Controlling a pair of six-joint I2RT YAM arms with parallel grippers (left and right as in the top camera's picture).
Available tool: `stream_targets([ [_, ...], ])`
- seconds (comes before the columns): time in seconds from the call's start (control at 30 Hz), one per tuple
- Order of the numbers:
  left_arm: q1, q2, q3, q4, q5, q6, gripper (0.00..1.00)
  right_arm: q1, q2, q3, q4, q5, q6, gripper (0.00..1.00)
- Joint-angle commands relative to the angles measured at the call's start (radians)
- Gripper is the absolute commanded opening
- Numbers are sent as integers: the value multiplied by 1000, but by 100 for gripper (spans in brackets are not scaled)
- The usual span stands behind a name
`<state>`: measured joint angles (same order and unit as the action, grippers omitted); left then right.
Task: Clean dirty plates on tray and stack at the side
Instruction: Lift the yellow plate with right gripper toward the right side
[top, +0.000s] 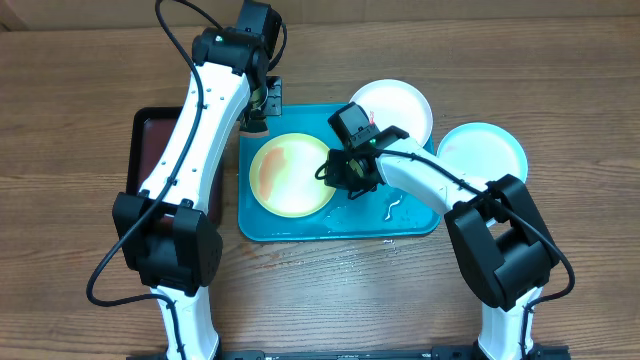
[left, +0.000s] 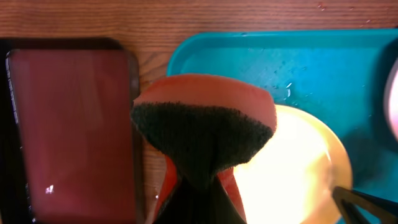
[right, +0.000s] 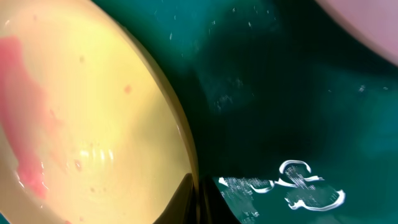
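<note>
The left gripper (top: 258, 104) is clenched on an orange sponge (left: 205, 127) with a dark scouring face, hovering over the far-left corner of the tray (top: 300, 226). The right gripper (top: 345, 172) looks pinched on the right rim of the yellow-green plate (top: 290, 180), which lies flat in the tray's left half. The plate's orange smear (top: 270, 172) sits toward the left edge of the plate, just nearward of the sponge, so the left arm is closer. The white plate (top: 398, 105) and light blue plate (top: 485, 150) lie toward the right edge.
</note>
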<state>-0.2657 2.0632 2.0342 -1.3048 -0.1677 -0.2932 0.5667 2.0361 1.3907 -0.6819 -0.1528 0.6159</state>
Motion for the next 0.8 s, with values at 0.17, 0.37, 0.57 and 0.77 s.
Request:
stream_targets([
  [0.17,51,-6,21,5,-31,1,4,45,-107,123,-143,250,-132,4],
  [0.37,71,-6,20,9,-31,1,4,119,-209,124,-227,567,-131,4],
  [0.57,71,-6,14,12,-31,1,4,213,-267,124,-283,882,-131,4],
  [0.77,71,-6,14,11,-30,1,4,305,-302,124,-303,1143,-130,4],
])
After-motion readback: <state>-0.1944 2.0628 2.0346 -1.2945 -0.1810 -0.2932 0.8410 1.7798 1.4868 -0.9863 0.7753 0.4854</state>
